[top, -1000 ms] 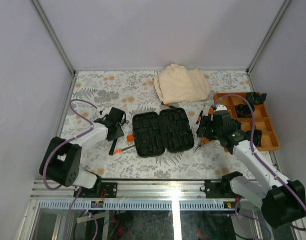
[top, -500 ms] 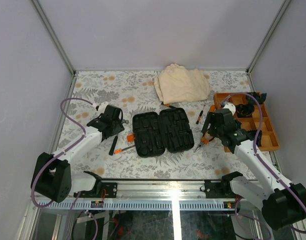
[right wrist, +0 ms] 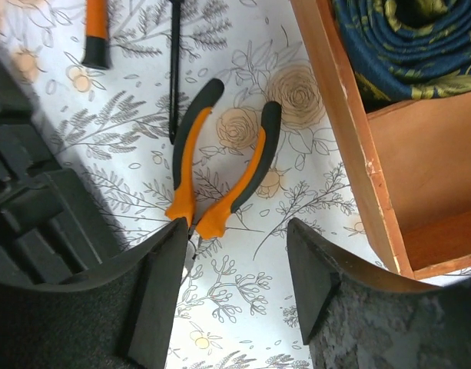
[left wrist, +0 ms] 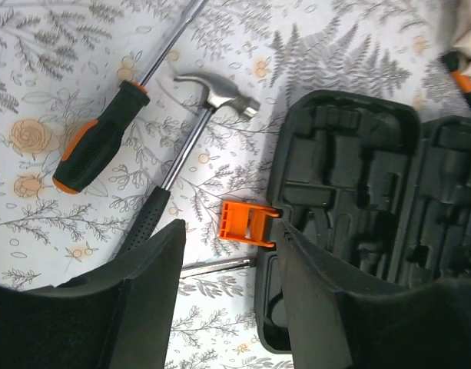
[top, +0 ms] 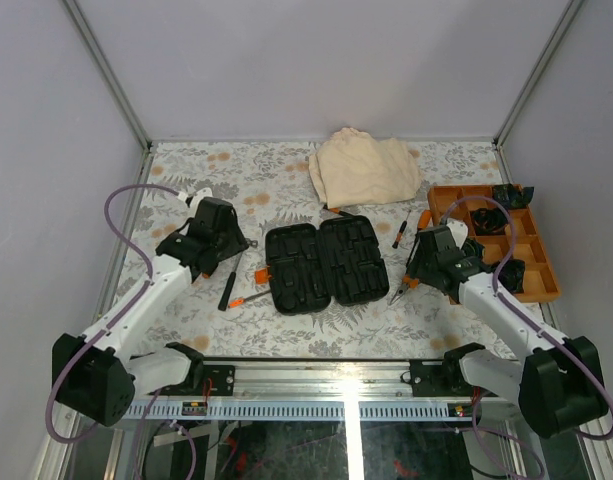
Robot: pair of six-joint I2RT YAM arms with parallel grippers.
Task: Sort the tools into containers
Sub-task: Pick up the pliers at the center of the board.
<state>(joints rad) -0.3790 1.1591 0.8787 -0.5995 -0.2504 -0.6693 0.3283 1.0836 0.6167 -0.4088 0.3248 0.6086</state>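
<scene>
Pliers [right wrist: 186, 165] lie under the right claw [right wrist: 237, 224], its fingers apart and empty. Left claw [left wrist: 229, 231] gapes over the case's [left wrist: 350, 177] orange latch [left wrist: 248, 223], holding nothing.

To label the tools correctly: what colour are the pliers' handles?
The pliers have orange and black handles; the right wrist view shows them best.

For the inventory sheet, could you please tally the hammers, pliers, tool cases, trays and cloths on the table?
Hammer: 1
Pliers: 1
Black tool case: 1
Orange tray: 1
Beige cloth: 1
Total: 5
</scene>
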